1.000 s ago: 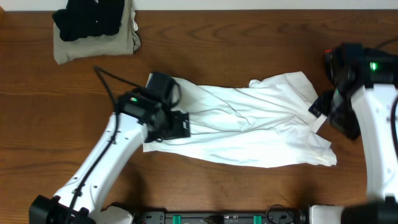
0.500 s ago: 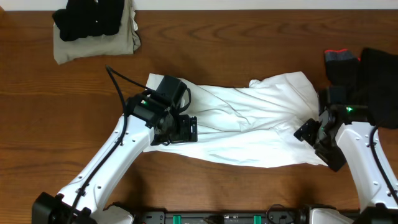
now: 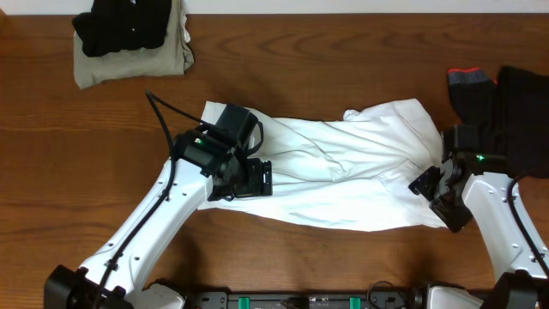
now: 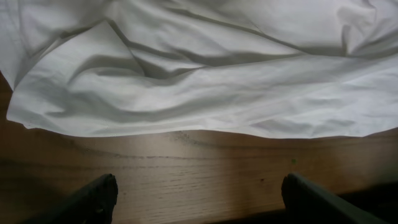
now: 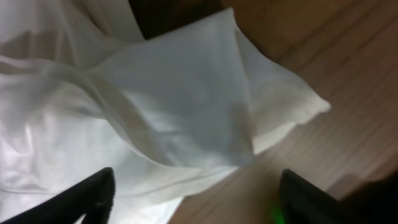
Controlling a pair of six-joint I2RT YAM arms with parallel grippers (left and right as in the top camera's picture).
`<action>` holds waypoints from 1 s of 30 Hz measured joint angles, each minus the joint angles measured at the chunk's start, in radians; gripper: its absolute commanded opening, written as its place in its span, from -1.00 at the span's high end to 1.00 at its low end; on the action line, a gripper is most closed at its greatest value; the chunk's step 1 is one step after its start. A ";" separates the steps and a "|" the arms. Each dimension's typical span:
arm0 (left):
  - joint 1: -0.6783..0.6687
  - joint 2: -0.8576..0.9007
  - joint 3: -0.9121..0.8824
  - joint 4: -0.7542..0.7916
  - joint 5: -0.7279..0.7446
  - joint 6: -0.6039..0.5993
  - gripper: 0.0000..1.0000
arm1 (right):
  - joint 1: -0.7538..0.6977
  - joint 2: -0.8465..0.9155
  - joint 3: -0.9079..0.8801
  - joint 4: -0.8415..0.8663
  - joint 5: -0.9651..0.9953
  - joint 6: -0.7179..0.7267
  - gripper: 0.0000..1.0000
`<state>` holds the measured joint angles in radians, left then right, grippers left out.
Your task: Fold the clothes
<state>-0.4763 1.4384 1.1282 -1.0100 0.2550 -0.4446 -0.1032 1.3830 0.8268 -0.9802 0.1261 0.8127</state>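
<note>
Even bright overhead light, soft shadows, right wrist view blurred

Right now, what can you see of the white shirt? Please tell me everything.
The white shirt is thin, wrinkly cloth, lying loosely spread and heavily creased across the middle of the wooden table, with one part bunched up at its upper right. The left tool stands open at its left end, the right tool open at its right corner; neither grips it.
</note>
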 measured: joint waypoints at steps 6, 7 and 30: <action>0.000 0.000 0.000 0.000 0.000 0.000 -0.73 | 0.000 0.012 0.000 0.008 -0.004 -0.002 -0.60; 0.000 0.000 0.000 0.000 0.000 0.000 -0.73 | 0.000 0.015 0.000 0.010 -0.005 -0.002 -0.60; 0.000 0.000 0.000 0.007 0.000 0.000 -0.73 | 0.000 0.110 0.010 0.074 -0.069 -0.035 0.97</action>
<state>-0.4763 1.4384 1.1282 -1.0027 0.2550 -0.4446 -0.1032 1.4933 0.8371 -0.9066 0.0574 0.7773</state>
